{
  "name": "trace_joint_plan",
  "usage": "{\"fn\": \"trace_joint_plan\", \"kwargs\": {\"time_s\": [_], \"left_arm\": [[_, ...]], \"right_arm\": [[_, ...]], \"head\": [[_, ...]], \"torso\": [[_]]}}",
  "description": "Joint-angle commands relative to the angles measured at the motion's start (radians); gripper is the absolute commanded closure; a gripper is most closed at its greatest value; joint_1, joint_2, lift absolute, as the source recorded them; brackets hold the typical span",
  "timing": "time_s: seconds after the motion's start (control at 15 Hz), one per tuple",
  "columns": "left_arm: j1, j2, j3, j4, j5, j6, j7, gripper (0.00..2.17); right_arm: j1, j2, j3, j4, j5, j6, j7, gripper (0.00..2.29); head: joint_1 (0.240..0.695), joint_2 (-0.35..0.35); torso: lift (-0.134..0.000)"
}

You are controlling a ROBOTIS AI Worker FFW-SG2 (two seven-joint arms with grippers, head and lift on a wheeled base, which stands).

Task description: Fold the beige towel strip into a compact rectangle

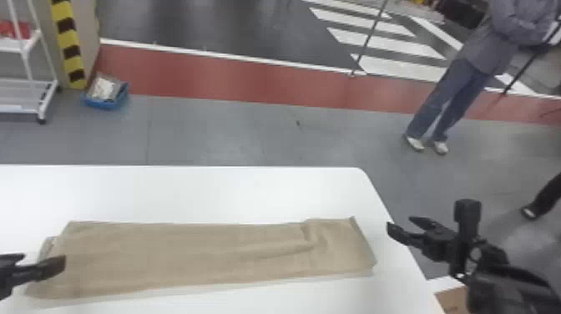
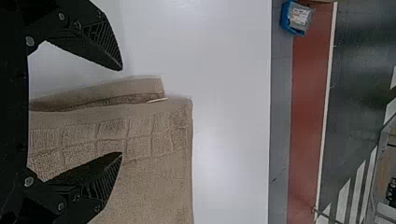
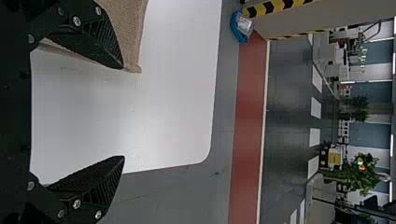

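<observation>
On the table [image 1: 208, 192], the towel [image 1: 188, 250] lies from nine to three o'clock; the left end effector [image 1: 44, 259] gapes wide at its nine-o'clock end, the right end effector [image 1: 399, 222], fingers also well apart, near three.

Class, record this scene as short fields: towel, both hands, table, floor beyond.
Towel: beige, long flat strip, creased near its right end
Left hand: open, at the towel's left end
Right hand: open, off the towel's right end
Table: white, rounded corner
Floor beyond: blue bin at left
Compact rectangle: not yet made
</observation>
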Motion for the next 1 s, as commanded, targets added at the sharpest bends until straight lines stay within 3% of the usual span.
{"fn": "trace_joint_plan", "kwargs": {"time_s": [0.0, 0.93], "left_arm": [[0.0, -0.001, -0.003, 0.0, -0.002, 0.008, -0.001, 0.35], [-0.038, -0.012, -0.044, 0.051, -0.051, 0.023, 0.007, 0.42]], "right_arm": [[0.0, 0.0, 0.0, 0.0, 0.0, 0.0, 0.0, 0.22], [0.001, 0.003, 0.0, -0.015, 0.0, -0.003, 0.008, 0.22]], "head": [[0.695, -0.347], [0.695, -0.35]], "torso": [[0.0], [0.0]]}}
